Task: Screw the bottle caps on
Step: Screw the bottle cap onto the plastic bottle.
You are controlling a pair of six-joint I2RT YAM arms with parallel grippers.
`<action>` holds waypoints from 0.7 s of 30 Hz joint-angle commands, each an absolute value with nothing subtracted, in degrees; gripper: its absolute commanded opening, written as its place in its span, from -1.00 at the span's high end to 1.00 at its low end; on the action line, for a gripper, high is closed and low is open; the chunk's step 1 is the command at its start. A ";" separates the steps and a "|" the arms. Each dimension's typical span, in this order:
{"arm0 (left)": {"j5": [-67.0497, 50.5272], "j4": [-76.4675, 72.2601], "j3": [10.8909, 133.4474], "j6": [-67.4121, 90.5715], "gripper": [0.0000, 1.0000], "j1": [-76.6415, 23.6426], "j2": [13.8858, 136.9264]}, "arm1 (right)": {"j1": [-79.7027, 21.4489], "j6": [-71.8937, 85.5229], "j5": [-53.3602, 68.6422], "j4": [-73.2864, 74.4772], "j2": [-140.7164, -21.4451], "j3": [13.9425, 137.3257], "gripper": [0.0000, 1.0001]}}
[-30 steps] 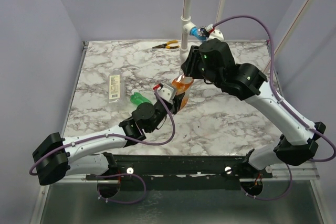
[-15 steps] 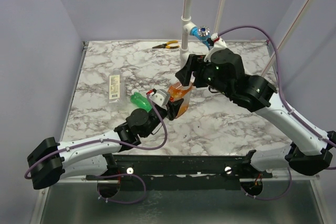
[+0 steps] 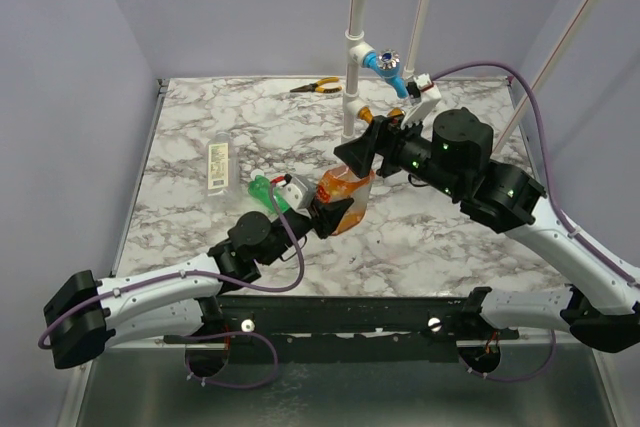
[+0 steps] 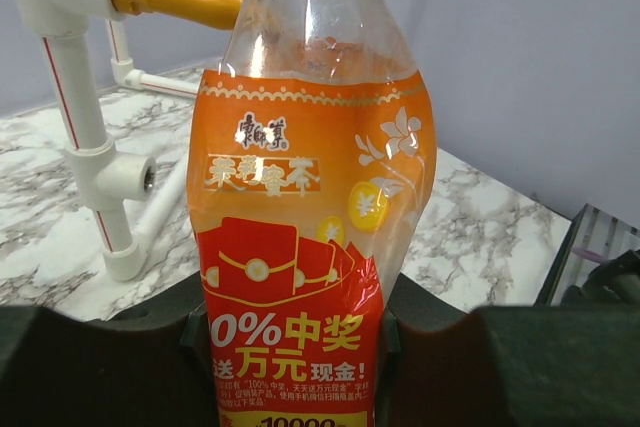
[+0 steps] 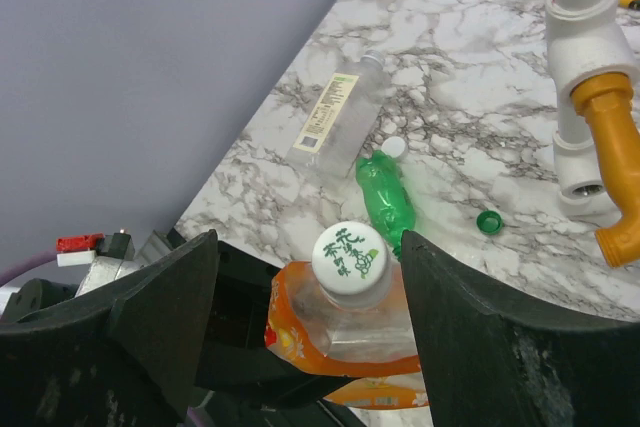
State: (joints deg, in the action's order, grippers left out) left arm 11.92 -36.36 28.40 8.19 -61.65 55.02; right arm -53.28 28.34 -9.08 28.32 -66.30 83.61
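My left gripper [image 3: 322, 213] is shut on the wide orange bottle [image 3: 342, 201] and holds it upright above the table; its label fills the left wrist view [image 4: 300, 277]. A white cap [image 5: 350, 252] sits on the bottle's neck. My right gripper [image 5: 310, 247] is open, with one finger on each side of that cap and not touching it; it also shows in the top view [image 3: 362, 153]. The slim green bottle [image 5: 385, 197] lies on the table with a loose white cap [image 5: 396, 147] beside its end. A loose dark green cap [image 5: 489, 221] lies beside it. The clear bottle [image 5: 338, 115] lies further left.
The white pipe frame [image 3: 355, 47], with a blue tap handle [image 3: 385, 60] and an orange fitting [image 5: 612, 147], stands just behind the held bottle. Pliers [image 3: 315, 87] lie at the far edge. Purple walls close in on the left and right sides.
My left gripper has carried the orange bottle a little nearer, and it now stands more upright. My right arm has swung right, its fingers still at the bottle's top.
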 commanded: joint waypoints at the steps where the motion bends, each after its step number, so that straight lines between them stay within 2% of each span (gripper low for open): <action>1: 6.47 -37.79 27.51 10.02 1.00 -61.92 53.36 | -53.61 25.24 -5.58 24.60 -65.76 82.79 -0.51; 6: 5.79 -36.90 27.52 10.39 1.00 -61.92 52.67 | -53.61 24.80 -7.34 25.84 -64.66 82.30 -0.36; 10: 6.42 -35.96 27.65 10.28 1.00 -61.94 52.21 | -53.66 24.67 -7.73 27.01 -63.50 81.57 -0.11; 21: 6.64 -35.68 28.19 9.96 1.00 -61.77 52.38 | -53.61 24.66 -8.11 29.36 -64.86 82.20 -0.07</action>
State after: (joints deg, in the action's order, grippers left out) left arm 7.94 -35.44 28.25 9.82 -61.63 53.15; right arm -53.28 25.45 -7.81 26.81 -64.14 81.97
